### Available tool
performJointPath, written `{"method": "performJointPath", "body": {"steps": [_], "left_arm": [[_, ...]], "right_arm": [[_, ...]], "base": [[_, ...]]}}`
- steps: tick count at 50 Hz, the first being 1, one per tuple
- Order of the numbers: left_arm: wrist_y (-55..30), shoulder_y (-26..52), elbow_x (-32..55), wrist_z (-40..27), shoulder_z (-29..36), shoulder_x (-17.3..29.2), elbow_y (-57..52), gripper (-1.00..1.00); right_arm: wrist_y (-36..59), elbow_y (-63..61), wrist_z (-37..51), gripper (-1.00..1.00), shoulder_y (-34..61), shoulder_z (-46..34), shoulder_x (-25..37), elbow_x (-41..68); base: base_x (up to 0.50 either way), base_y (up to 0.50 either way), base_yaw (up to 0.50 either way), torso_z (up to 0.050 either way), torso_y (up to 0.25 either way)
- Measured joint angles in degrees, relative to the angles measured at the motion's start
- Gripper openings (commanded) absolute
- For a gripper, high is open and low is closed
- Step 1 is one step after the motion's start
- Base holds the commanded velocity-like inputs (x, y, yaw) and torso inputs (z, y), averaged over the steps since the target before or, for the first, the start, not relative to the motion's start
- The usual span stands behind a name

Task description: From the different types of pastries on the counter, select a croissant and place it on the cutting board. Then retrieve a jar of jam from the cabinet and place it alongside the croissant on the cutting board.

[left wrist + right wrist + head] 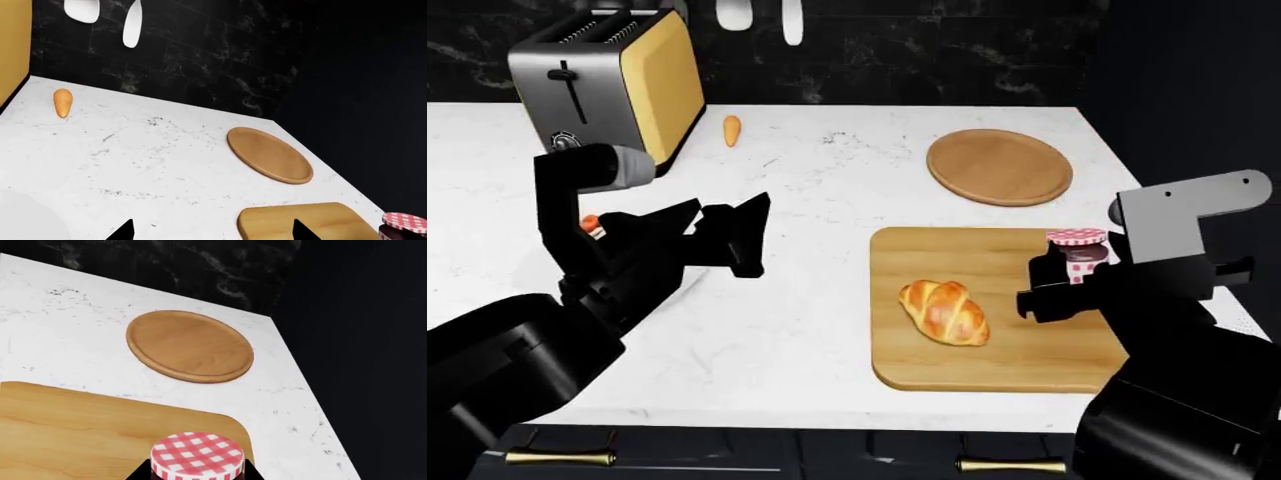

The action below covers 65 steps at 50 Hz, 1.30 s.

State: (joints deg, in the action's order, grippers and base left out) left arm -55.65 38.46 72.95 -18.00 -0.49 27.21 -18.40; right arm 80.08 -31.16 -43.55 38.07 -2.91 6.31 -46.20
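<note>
Jar of jam (1078, 250) beside croissant (944, 311)

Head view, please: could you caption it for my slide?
Right gripper holds the jam jar over the cutting board beside the croissant.

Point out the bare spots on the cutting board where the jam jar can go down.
On the cutting board, the strip behind the croissant, toward the round wooden plate, is bare, as is the near edge. The right side is crowded: the right gripper holds the jar of jam there.
</note>
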Motion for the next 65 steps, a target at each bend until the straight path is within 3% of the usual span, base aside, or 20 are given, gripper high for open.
{"method": "performJointPath", "body": {"steps": [20, 21, 42, 65], "left_arm": [[0.59, -0.05, -0.37, 0.16, 0.58, 0.15, 0.11, 1.0], [0.63, -0.05, -0.4, 0.17, 0.61, 0.15, 0.14, 1.0], [1.26, -0.29, -0.44, 0.26, 0.91, 0.4, 0.11, 1.0], [2.08, 0.2, 2.19, -1.52, -1.36, 1.5, -3.32, 1.0]], "right_arm": [[0.58, -0.93, -0.48, -1.0, -1.53, -0.45, 1.2, -0.1], [0.61, -1.01, -0.53, 1.0, -1.58, -0.51, 1.26, -0.12], [5.08, -5.07, -4.87, 1.0, 0.26, -4.33, 2.67, -3.87], [7.28, -9.1, -37.35, 1.0, 16.48, -6.22, -2.65, -39.03]], "base": [[0.0, 0.0, 0.0, 0.0, 0.0], [0.0, 0.0, 0.0, 0.0, 0.0], [0.0, 0.0, 0.0, 0.0, 0.0], [0.0, 0.0, 0.0, 0.0, 0.0]]}}
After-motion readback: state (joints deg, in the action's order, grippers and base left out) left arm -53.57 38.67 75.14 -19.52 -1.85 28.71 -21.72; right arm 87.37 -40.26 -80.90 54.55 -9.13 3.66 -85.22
